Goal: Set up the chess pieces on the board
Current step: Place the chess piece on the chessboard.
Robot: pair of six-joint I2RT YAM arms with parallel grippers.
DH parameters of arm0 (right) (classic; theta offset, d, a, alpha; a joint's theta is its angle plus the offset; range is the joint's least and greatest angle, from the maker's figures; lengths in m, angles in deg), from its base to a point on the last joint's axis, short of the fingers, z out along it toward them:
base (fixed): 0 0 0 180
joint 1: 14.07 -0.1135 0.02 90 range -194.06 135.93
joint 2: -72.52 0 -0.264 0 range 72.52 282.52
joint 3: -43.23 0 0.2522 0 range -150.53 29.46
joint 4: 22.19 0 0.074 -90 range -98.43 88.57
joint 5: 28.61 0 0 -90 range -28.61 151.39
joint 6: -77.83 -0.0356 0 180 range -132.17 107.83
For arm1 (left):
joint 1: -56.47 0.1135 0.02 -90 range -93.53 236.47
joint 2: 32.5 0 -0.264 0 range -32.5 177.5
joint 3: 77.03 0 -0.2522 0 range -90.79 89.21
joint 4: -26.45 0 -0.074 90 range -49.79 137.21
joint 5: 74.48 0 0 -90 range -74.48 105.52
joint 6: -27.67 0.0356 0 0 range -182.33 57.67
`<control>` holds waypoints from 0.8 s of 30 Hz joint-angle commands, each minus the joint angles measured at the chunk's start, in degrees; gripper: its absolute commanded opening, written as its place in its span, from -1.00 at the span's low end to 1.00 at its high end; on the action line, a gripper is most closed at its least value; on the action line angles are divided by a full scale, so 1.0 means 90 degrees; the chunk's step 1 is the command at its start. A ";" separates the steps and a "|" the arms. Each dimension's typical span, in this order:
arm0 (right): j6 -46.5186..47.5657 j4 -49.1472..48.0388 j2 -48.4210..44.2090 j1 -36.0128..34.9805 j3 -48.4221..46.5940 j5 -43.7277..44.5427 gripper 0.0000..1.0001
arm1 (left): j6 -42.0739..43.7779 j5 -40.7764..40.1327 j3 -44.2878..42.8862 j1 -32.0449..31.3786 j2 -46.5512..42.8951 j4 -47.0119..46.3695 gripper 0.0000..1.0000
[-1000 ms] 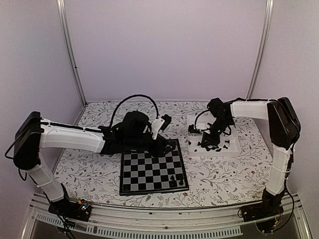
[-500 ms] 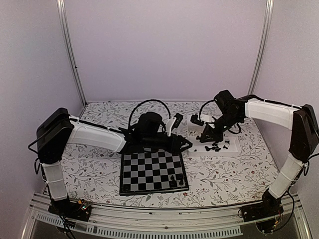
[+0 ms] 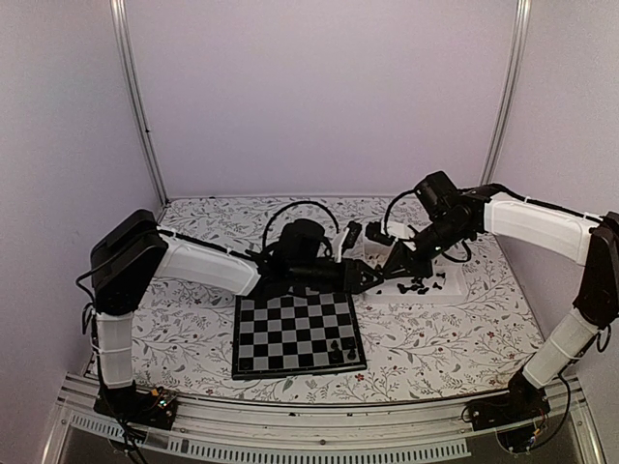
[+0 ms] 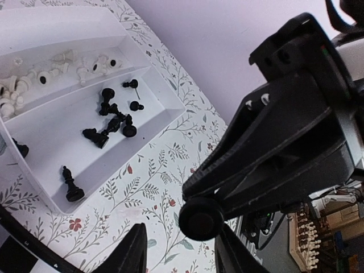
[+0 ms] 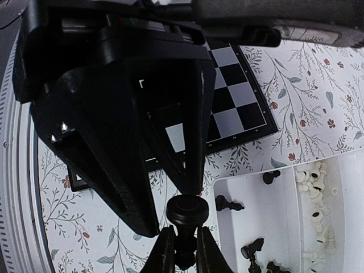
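1. Top view: the left pincer has swung off the black-and-grey checked chessboard to the corner of the white two-compartment plastic tray. The right pincer has lifted out of the tray to meet it.
2. Left wrist view: the left jaws stand apart beside a small black chess piece, which the right pincer holds above the floral bench.
3. Right wrist view: the right pincer is closed on the piece's stem. This looks like a hand-over toward the board, and the left pincer has not yet gripped.

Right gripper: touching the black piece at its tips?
Touching. Right wrist view: the right gripper pinches the black piece between both fingers.
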 commanded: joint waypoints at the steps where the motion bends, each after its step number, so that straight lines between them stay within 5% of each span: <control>1: -0.0040 0.0052 -0.0115 -0.0115 0.0100 -0.0106 -0.76 | -0.0236 0.0208 -0.0199 0.0034 0.0126 -0.0408 -0.19; 11: 0.0012 0.0086 -0.0067 -0.0164 0.0095 -0.0096 -0.76 | -0.0369 0.0354 0.0155 0.0061 -0.0037 -0.1075 -0.07; 17: 0.0012 0.0123 -0.0081 -0.0190 0.0095 -0.0159 -0.75 | -0.0614 0.0435 0.0245 0.0129 0.0003 -0.1327 -0.30; 24: 0.0059 0.0213 -0.0134 -0.0240 0.0126 -0.0093 -0.75 | -0.0778 0.0431 0.0262 0.0142 0.0069 -0.1517 -0.31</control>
